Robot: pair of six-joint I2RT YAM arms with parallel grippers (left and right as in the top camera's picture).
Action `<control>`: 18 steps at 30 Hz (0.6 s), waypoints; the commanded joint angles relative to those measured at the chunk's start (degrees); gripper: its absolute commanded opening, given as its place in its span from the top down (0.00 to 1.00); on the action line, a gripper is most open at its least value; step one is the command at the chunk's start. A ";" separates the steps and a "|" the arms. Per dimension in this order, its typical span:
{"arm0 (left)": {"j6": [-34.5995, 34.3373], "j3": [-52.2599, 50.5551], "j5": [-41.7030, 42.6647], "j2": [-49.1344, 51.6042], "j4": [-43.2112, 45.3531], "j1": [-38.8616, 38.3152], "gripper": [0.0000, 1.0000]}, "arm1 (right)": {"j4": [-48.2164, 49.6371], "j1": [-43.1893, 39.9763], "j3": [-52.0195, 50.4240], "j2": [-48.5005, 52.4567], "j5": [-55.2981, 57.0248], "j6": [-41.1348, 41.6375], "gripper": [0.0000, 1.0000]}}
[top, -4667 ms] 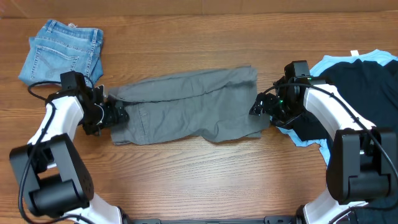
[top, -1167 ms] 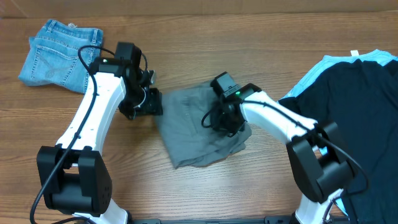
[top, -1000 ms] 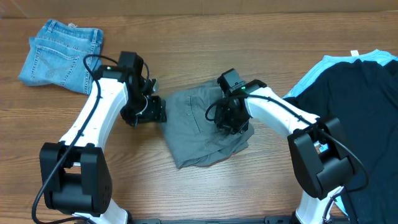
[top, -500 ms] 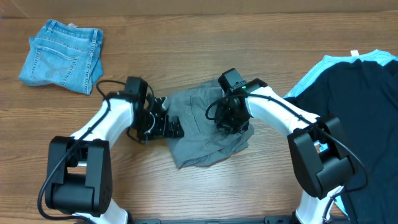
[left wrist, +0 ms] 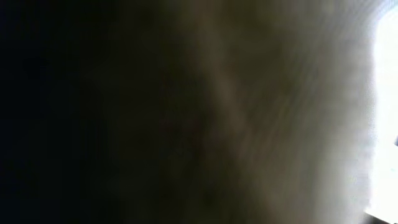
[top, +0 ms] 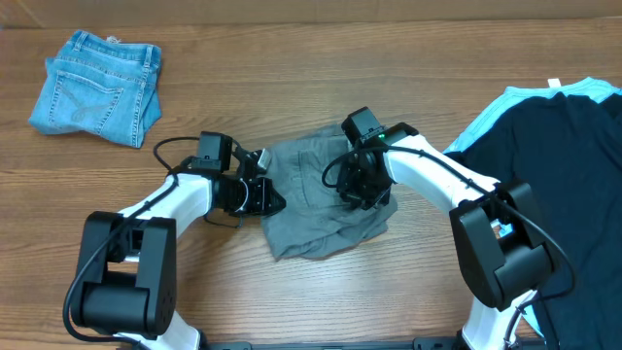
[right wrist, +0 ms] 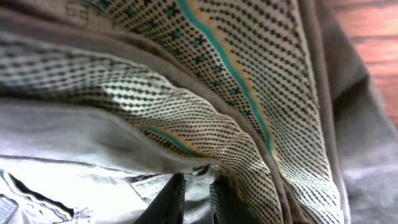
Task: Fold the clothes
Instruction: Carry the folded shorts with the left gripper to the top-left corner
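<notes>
At mid-surface (top: 292,87) the grey shorts (top: 326,219) lie doubled into a rumpled square; we judge the main fold done, with neatening left. Our right claw (top: 358,192) looks pinched on their cloth. Our left claw (top: 270,201) touches their edge; we cannot tell its state.
</notes>
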 commanded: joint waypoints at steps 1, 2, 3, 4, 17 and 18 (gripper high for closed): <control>3.89 4.28 1.77 0.15 -3.65 -0.17 0.96 | -2.73 -1.57 1.62 -3.15 3.19 -1.99 0.82; 5.55 6.43 1.62 -0.04 -6.21 0.15 0.96 | -4.11 -2.05 2.82 -5.31 3.78 -1.99 0.82; 7.08 8.92 1.36 -0.13 -9.01 0.52 0.96 | -5.16 -2.45 3.96 -7.26 4.00 -2.03 0.82; 8.41 11.87 1.16 -0.26 -12.07 1.01 0.96 | -6.21 -2.86 5.22 -9.14 4.00 -2.05 0.82; 20.13 45.42 -6.14 -0.28 -16.65 16.61 0.96 | -8.48 -4.17 11.72 -23.63 4.02 -3.45 0.81; 20.09 45.44 -7.17 -0.26 -14.80 18.29 0.96 | -8.81 -4.17 11.67 -23.61 4.04 -3.45 0.80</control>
